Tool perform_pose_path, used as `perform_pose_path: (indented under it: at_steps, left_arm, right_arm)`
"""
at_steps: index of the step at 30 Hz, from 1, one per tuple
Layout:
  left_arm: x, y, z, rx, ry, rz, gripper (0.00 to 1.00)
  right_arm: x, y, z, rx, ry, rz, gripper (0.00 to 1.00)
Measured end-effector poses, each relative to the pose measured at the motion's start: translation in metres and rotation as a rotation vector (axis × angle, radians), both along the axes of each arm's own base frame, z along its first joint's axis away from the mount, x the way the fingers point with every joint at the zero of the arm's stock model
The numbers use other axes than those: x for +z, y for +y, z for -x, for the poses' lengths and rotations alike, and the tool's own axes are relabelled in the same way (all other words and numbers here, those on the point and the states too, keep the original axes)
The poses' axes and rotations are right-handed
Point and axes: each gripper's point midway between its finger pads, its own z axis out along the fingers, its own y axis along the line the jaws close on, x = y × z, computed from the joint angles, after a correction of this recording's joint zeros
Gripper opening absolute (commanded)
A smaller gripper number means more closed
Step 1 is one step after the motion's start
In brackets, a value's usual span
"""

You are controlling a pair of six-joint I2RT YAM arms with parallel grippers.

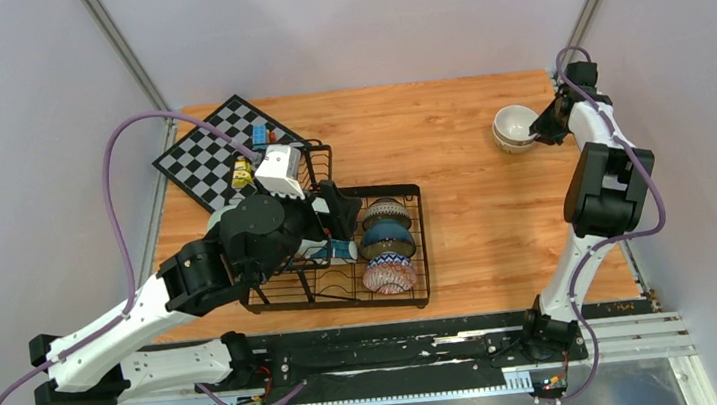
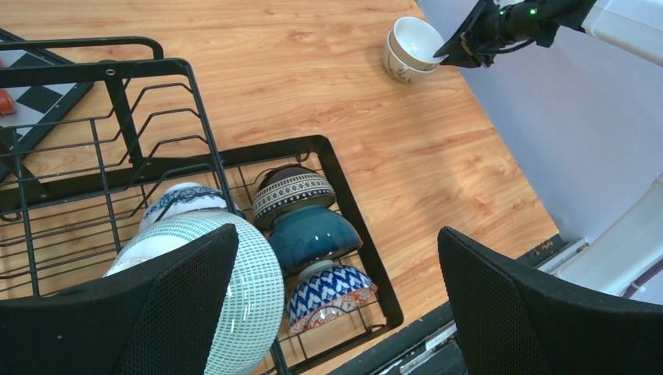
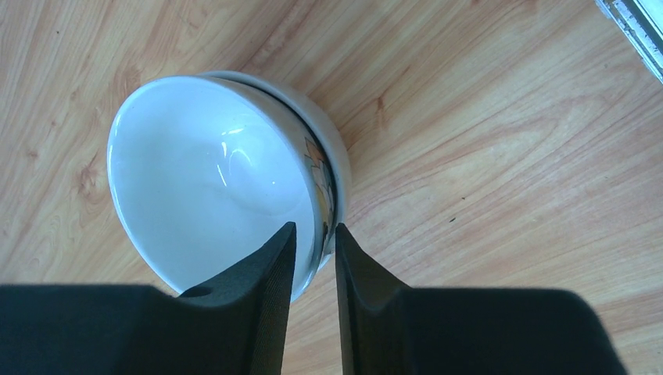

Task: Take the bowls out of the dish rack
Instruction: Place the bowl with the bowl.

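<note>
Far right of the dish rack [image 1: 417,247], the right claw [image 3: 314,228] straddles the rim of the white bowl [image 3: 211,172] stacked on the table [image 1: 448,133], pinching or not I cannot tell, and should part fully before rising straight, while the spread left claw [image 2: 336,234] hovers above the rack's mint bowl [image 2: 250,273].

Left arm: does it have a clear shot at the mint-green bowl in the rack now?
Probably yes. The left gripper is open right above the mint-green bowl, with nothing covering it; the dish rack wires and the dark teal bowl stand close beside it.
</note>
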Motion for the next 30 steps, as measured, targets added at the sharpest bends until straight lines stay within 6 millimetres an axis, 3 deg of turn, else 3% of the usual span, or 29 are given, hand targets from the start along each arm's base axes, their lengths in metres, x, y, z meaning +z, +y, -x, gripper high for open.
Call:
perform_pose_path:
  at_steps: [7, 18, 30]
  left_arm:
    - [0.000, -0.001, 0.001, -0.004, 0.002, 0.002, 1.00]
    - [0.000, -0.003, 0.002, -0.016, 0.007, 0.006, 1.00]
    - [-0.004, -0.003, 0.003, -0.019, 0.013, 0.004, 1.00]
  right_arm:
    - [0.000, 0.000, 0.000, -0.001, 0.001, 0.001, 0.30]
    - [0.015, 0.000, 0.003, -0.001, -0.024, 0.009, 0.18]
    - [0.010, 0.001, 0.007, 0.000, -0.006, 0.006, 0.15]
